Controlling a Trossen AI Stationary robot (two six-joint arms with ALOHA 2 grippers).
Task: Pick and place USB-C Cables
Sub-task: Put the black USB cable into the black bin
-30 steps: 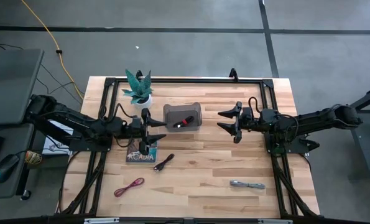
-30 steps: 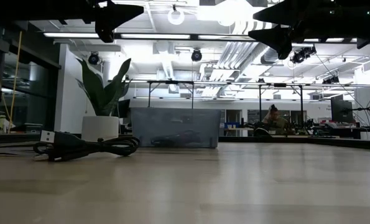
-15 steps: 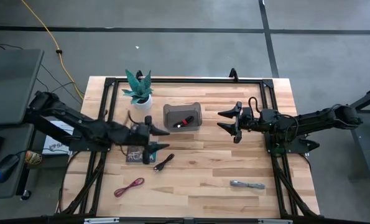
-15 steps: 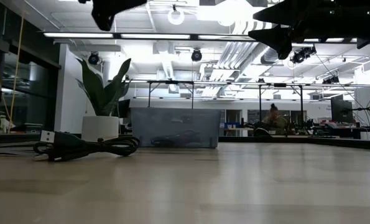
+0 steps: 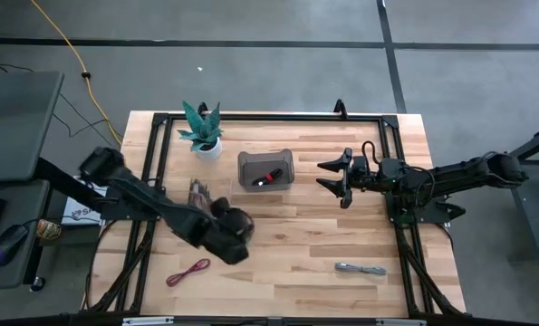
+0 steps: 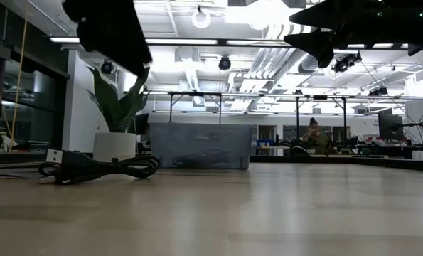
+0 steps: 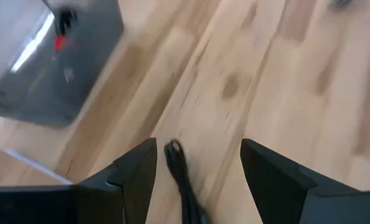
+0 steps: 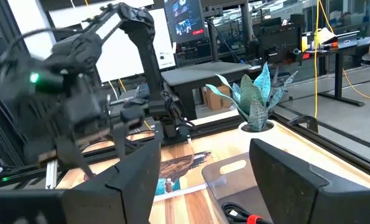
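The red-and-black cable (image 5: 267,177) lies inside the grey bin (image 5: 265,169), the only thing visible in it. The black cable (image 7: 183,180) rests on the table (image 5: 323,254) just below the left gripper (image 7: 197,171), whose fingers stand wide apart on either side of it, gripping nothing. The dark red cable (image 5: 188,271) lies near the table's front left, the silver-grey cable (image 5: 360,269) at the front right. The right gripper (image 5: 332,178) hangs right of the bin, fingers spread and empty. A potted plant (image 5: 201,129) stands beside the bin.
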